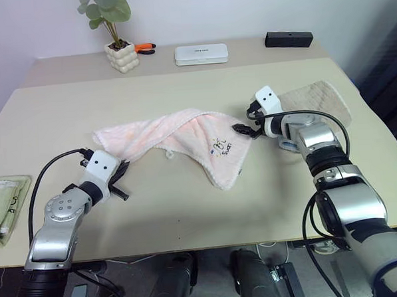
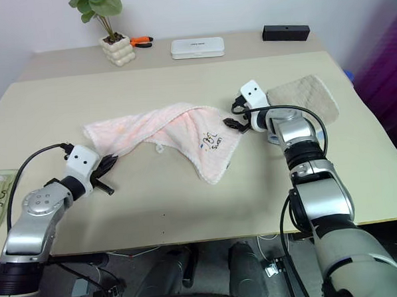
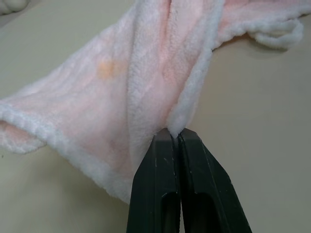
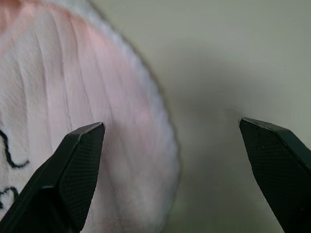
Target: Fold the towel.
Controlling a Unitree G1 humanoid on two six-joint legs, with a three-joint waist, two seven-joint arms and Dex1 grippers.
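Head view, towel (image 1: 178, 137): pale pink, fluffy, rumpled across the middle of the tabletop (image 1: 188, 209), whitish hem, dark stitched lettering near its 4 o'clock corner.
Head view, left end effector (image 1: 122, 171): at the towel's 8 o'clock corner, fingers pinched together on the cloth.
Head view, right end effector (image 1: 245, 129): at the towel's 3 o'clock edge, just beside the hem.
Left wrist view, towel (image 3: 146, 82): plush pile in soft folds, one faint orange spot, white hem gathered at the fingertips (image 3: 163, 145).
Left wrist view, left end effector (image 3: 174, 136): clamped on the hem.
Right wrist view, towel (image 4: 73, 97): ribbed pink pile, lettering at 8 o'clock.
Right wrist view, right end effector (image 4: 172, 130): spread wide, holding nothing; one finger over cloth, the other over bare tabletop (image 4: 233, 58).
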